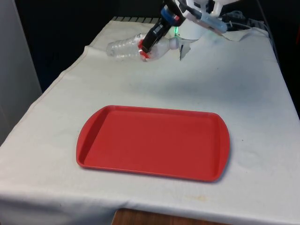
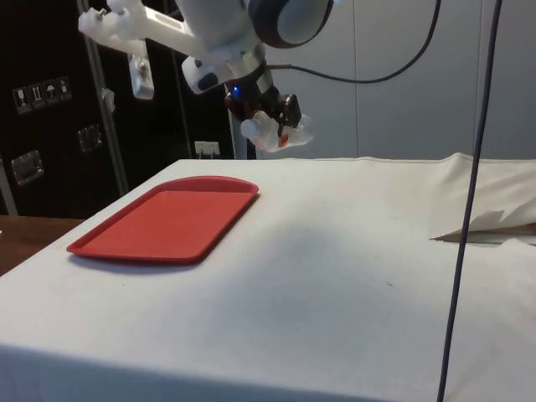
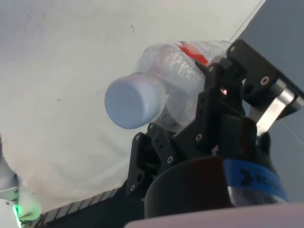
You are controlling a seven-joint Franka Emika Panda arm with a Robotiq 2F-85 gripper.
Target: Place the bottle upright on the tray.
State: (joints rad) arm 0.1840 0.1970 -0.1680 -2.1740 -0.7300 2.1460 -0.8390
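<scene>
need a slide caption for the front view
Gripper holds a clear bottle sideways above the cloth, beyond the empty red tray.

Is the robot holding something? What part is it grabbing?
Yes. The gripper holds a clear plastic bottle lying sideways in the air, above the table's far end. Its fingers pinch the bottle around its red label, near the capped end.

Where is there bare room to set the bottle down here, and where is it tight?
The whole inside of the red tray is bare. Open cloth lies between the tray's far rim and the gripper, which holds the bottle tilted above the table's far end; that far end is the crowded part.
</scene>
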